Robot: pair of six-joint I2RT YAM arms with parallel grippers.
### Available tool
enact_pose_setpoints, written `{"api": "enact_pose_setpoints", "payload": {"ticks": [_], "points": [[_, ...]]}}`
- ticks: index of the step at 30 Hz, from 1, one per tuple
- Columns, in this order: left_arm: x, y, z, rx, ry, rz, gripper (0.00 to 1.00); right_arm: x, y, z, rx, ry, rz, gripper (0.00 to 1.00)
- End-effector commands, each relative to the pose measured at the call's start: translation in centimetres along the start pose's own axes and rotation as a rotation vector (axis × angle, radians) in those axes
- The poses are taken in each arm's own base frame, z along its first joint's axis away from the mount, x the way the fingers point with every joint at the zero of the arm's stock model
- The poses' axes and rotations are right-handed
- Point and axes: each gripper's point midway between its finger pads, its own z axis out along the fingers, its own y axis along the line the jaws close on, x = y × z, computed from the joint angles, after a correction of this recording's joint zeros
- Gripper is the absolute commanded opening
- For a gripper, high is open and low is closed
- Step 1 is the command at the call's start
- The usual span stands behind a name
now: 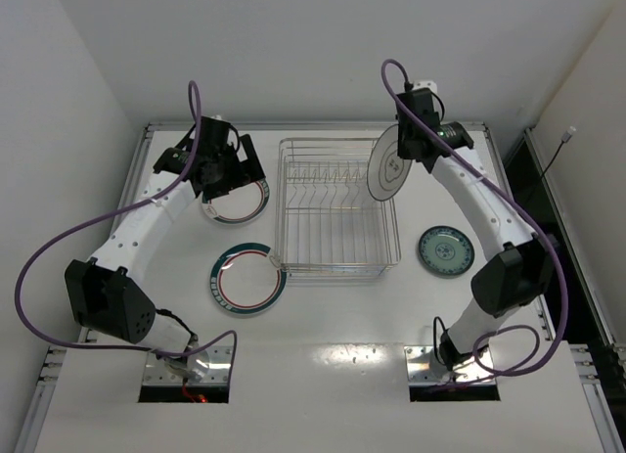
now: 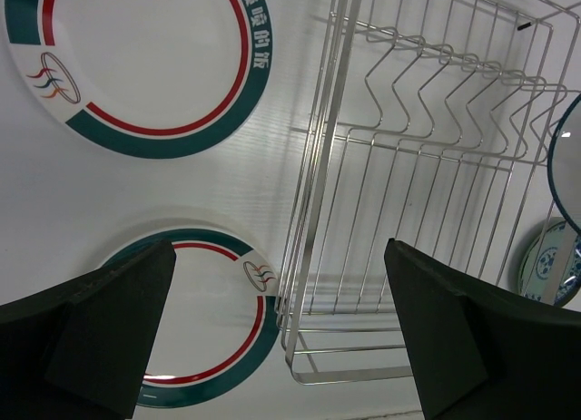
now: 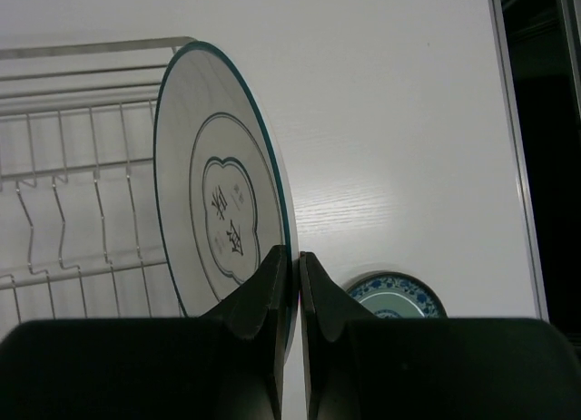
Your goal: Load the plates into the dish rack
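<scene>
The dish rack (image 1: pixel 337 273) stands mid-table, holding no plates; it also shows in the left wrist view (image 2: pixel 313 166) and the right wrist view (image 3: pixel 54 275). My right gripper (image 1: pixel 409 152) (image 3: pixel 295 257) is shut on the white grey-rimmed plate (image 1: pixel 388 165) (image 3: pixel 218 184), held on edge above the rack's far right corner. My left gripper (image 1: pixel 229 175) (image 2: pixel 279 257) is open and empty above a green-rimmed plate (image 1: pixel 240 206) (image 2: pixel 136 57). A second green-rimmed plate (image 1: pixel 246 278) (image 2: pixel 204 320) touches the rack's near left corner. The teal plate (image 1: pixel 446 250) (image 3: pixel 395 297) lies right of the rack.
White walls close in the table at the back and left. A dark gap (image 1: pixel 548 179) runs along the table's right edge. Purple cables (image 1: pixel 39 257) loop off both arms.
</scene>
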Motion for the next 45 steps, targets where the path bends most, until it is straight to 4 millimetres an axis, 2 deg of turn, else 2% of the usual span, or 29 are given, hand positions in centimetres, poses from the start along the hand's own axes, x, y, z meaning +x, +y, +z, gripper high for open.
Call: {"api": "enact_pose_setpoints", "payload": {"ticks": [1, 5, 6, 13, 16, 20, 22, 33, 34, 36, 37, 45], "points": [[-1.1, -0.4, -1.1, 0.025, -0.042, -0.017, 1.00, -2.1, -0.1, 0.2, 0.049, -0.087, 0.020, 0.00], [-1.2, -0.3, -1.0, 0.016, -0.048, -0.017, 1.00, -2.2, 0.1, 0.1, 0.067, -0.093, -0.010, 0.00], [-1.2, -0.3, -1.0, 0.016, -0.048, -0.017, 1.00, -2.8, 0.0, 0.1, 0.081, -0.107, -0.003, 0.00], [-1.6, -0.3, -1.2, 0.013, -0.061, -0.009, 1.00, -4.1, 0.7, -0.1, 0.085, -0.133, -0.018, 0.00], [-1.4, -0.2, -1.2, 0.008, -0.054, -0.008, 1.00, -5.6, 0.7, -0.7, 0.078, -0.166, 0.004, 0.00], [-1.5, 0.0, -1.2, 0.001, -0.059, -0.008, 1.00, -5.8, 0.8, -0.7, 0.078, -0.164, 0.011, 0.00], [-1.5, 0.0, -1.2, 0.001, -0.059, -0.008, 1.00, -5.3, 1.2, 0.1, 0.082, -0.146, 0.000, 0.00], [-1.7, 0.0, -1.5, -0.002, -0.072, -0.009, 1.00, -3.2, 1.6, 1.6, 0.084, -0.095, -0.042, 0.00], [-1.7, 0.0, -1.5, -0.002, -0.072, -0.009, 1.00, -2.5, 1.8, 2.1, 0.087, -0.078, -0.054, 0.00], [-1.7, 0.0, -1.5, -0.002, -0.072, -0.009, 1.00, -2.6, 1.4, 2.1, 0.108, -0.081, -0.053, 0.00], [-1.7, 0.0, -1.5, -0.002, -0.072, -0.009, 1.00, -2.0, 1.4, 2.6, 0.121, -0.067, -0.064, 0.00], [-1.8, 0.0, -1.9, 0.004, -0.079, -0.010, 1.00, -1.2, 1.8, 3.1, 0.128, -0.045, -0.086, 0.00]]}}
